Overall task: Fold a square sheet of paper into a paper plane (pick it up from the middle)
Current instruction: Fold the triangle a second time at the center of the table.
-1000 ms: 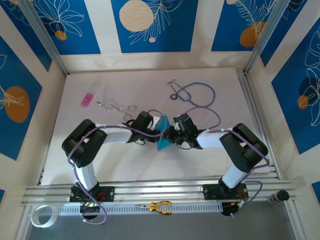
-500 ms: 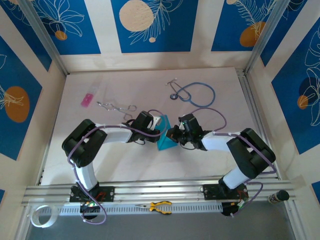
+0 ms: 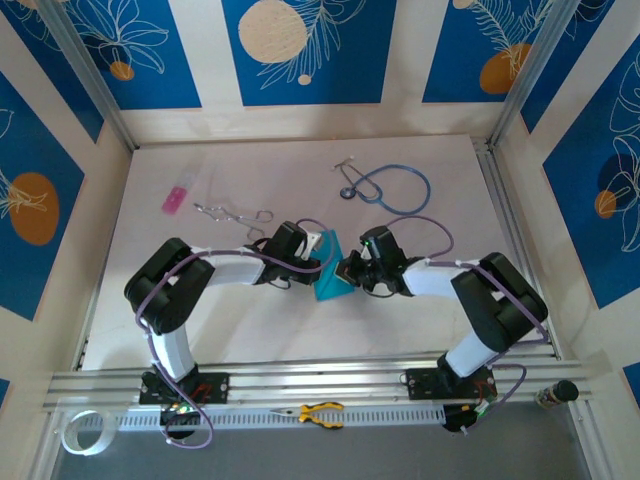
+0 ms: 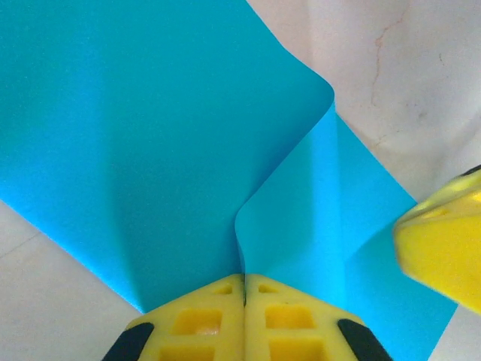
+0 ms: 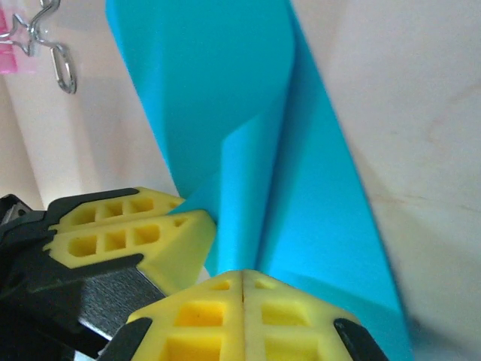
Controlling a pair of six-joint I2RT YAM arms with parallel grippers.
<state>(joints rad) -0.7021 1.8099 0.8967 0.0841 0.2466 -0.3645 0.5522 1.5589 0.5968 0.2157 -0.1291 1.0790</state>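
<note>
Both sets of jaws are pressed together at the square sheet of paper [image 3: 329,282]: my left gripper [image 4: 244,284] bites a raised ridge of it, and my right gripper [image 5: 242,280] is closed on nothing over the sheet just beside. It sits mid-table [image 3: 260,325] between my wrists, bowed and partly doubled over, with no dart shape yet, so I judge this an early fold. The next move probably calls for bringing the layers flush and pressing the bend flat without slipping or tearing.
</note>
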